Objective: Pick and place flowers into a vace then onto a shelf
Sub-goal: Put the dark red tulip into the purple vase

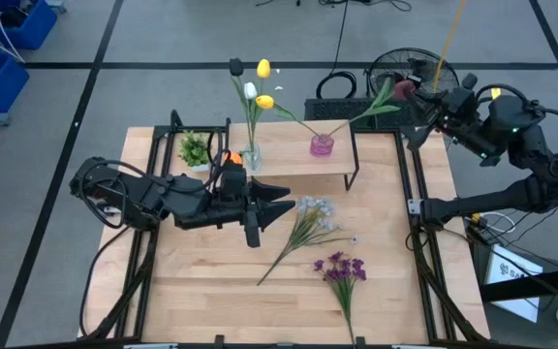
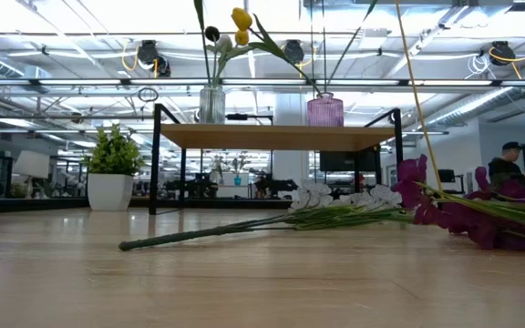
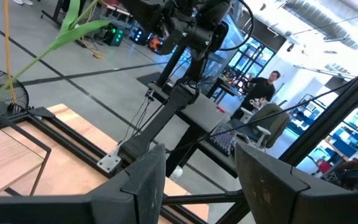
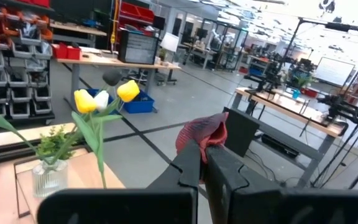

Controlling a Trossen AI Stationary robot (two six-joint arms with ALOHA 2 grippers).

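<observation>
My right gripper [image 1: 417, 98] is beyond the table's far right corner, above shelf height, shut on a dark red tulip [image 1: 403, 90]. Its green stem slants down into the pink vase [image 1: 322, 145] on the shelf [image 1: 289, 160]. A clear vase [image 1: 251, 155] with yellow and white tulips [image 1: 263, 69] stands on the shelf's left half. A lilac-white spray [image 1: 308, 218] and purple blooms [image 1: 342, 269] lie flat on the tabletop. My left gripper [image 1: 277, 205] hangs open above the table, left of the spray, touching nothing. My right gripper pinches the red tulip at the base of its bloom [image 4: 199, 142] between its two fingers [image 4: 225, 168], and the bloom sticks out past the fingertips. The fingers come from the table's right, about level. The stem [image 1: 356, 120] runs tilted down-left, its lower end in the pink vase.
A small leafy plant in a white pot [image 1: 195, 150] stands at the shelf's left end, beside an orange object [image 1: 231, 157]. The shelf's black legs [image 2: 156, 159] rise from the table's far half. A fan [image 1: 395, 68] and cables lie beyond the far edge. A person [image 2: 509, 164] sits in the room.
</observation>
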